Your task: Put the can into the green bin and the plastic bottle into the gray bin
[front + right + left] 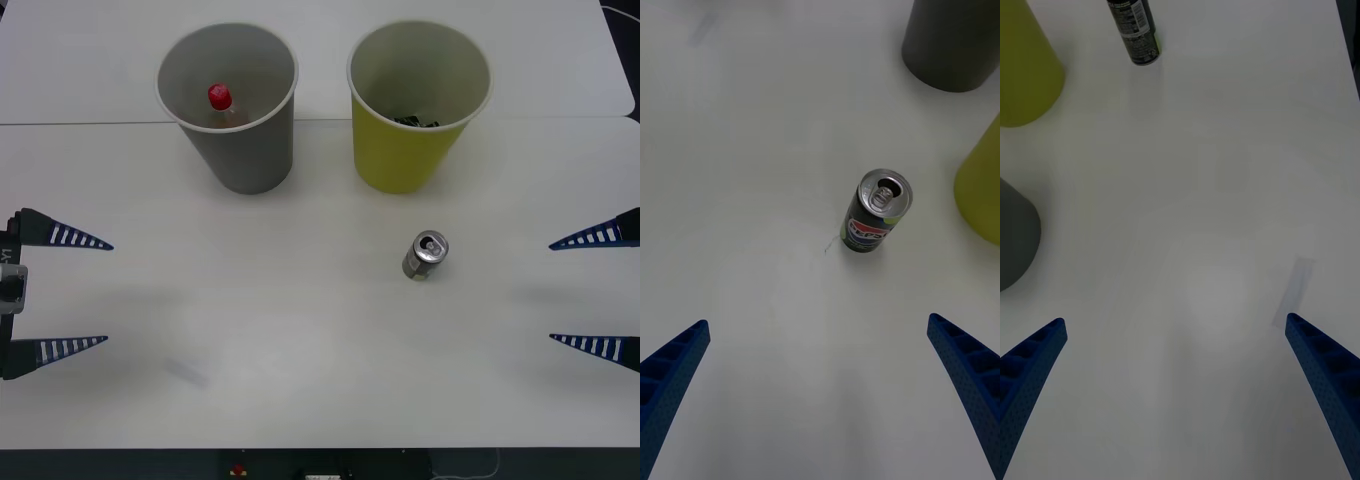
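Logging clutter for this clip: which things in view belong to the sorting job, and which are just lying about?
Job:
- can, upright on the table
- green bin
- plastic bottle, already inside the gray bin

Lying about:
- dark items in the green bin; cannot tell what they are
- white table

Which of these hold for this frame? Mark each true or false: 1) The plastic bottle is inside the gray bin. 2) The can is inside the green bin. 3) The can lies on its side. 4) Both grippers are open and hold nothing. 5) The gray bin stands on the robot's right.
1) True: the plastic bottle sits in the gray bin.
2) False: the can stands on the table, in front of the green bin.
3) False: it is upright, top up.
4) True: the left gripper and the right gripper are open, empty.
5) False: it stands on the left.
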